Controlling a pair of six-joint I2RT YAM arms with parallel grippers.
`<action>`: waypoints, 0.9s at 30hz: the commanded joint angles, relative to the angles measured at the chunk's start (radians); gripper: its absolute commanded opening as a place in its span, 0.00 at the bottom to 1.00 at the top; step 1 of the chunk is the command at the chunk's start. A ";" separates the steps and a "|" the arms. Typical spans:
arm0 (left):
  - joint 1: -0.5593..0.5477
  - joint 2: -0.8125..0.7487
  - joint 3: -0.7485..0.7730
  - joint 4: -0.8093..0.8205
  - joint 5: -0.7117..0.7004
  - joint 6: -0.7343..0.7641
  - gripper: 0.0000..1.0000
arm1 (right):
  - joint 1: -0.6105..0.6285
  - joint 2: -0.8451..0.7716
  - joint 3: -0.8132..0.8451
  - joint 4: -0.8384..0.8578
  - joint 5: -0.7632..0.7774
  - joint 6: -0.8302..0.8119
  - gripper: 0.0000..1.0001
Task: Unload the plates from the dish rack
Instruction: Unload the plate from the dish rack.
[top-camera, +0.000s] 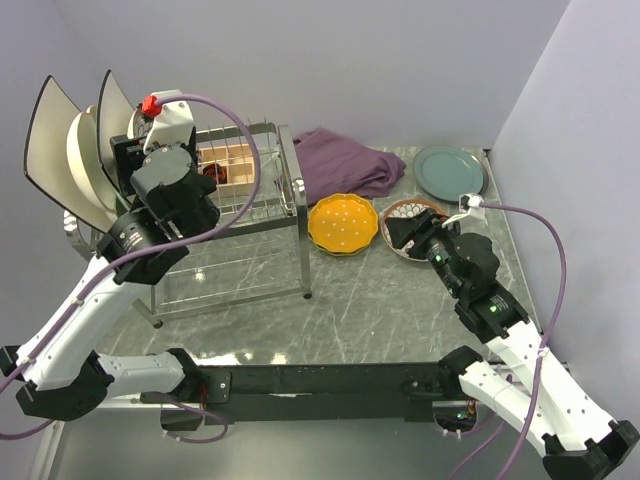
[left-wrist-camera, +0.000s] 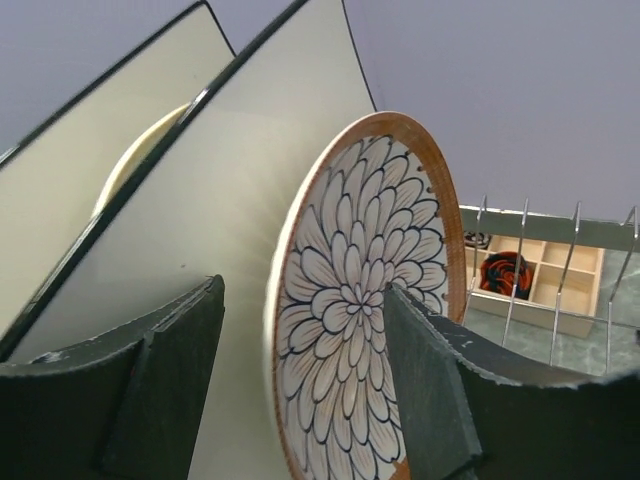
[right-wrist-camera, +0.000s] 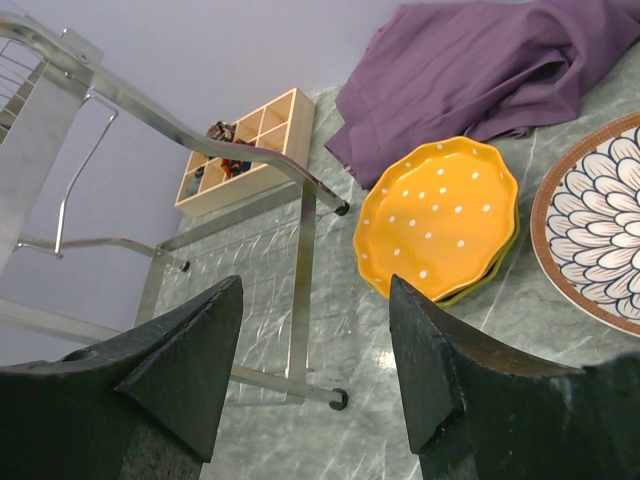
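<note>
While the left gripper (left-wrist-camera: 302, 298) was up at the top tier of the large silver wire dish rack (top-camera: 300, 240), its two dark fingers stood spread, with a round brown-rimmed plate with a dark petal pattern (left-wrist-camera: 350, 330) upright on edge between them. In the left wrist view a clear gap showed between the left finger and that plate's rim. The right finger overlapped the patterned face, and whether it touched could not be told. Just behind this plate leaned two large white square plates with dark rims (left-wrist-camera: 255, 170), and a round cream plate (left-wrist-camera: 128, 165) sat between the two squares. Beyond the rack's upright prongs lay a small wooden compartment box (left-wrist-camera: 535, 285).

The right gripper (right-wrist-camera: 315, 290) hung over the grey-green marble table (top-camera: 370, 310) to the right of the rack, its jaws apart and holding nothing. Ahead of its fingers lay an orange scalloped plate with white dots (right-wrist-camera: 435, 215), stacked on a lime-yellow plate (right-wrist-camera: 487, 280) of which only the edge showed. A second brown-rimmed petal-patterned plate (right-wrist-camera: 600, 225) lay flat just right of that stack, partly under the right gripper in the top view. A teal-green round plate (top-camera: 450, 172) rested near the far right corner, and a crumpled purple cloth (top-camera: 345, 160) lay behind the orange plate.
</note>
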 joint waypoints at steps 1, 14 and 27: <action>0.041 0.015 0.048 -0.199 0.069 -0.187 0.65 | 0.006 -0.009 -0.001 0.012 0.022 -0.014 0.67; 0.068 0.015 0.004 -0.076 0.067 -0.099 0.30 | 0.011 -0.007 0.000 0.009 0.036 -0.017 0.67; 0.067 0.025 -0.045 0.216 0.039 0.107 0.01 | 0.012 -0.005 0.002 0.011 0.034 -0.020 0.67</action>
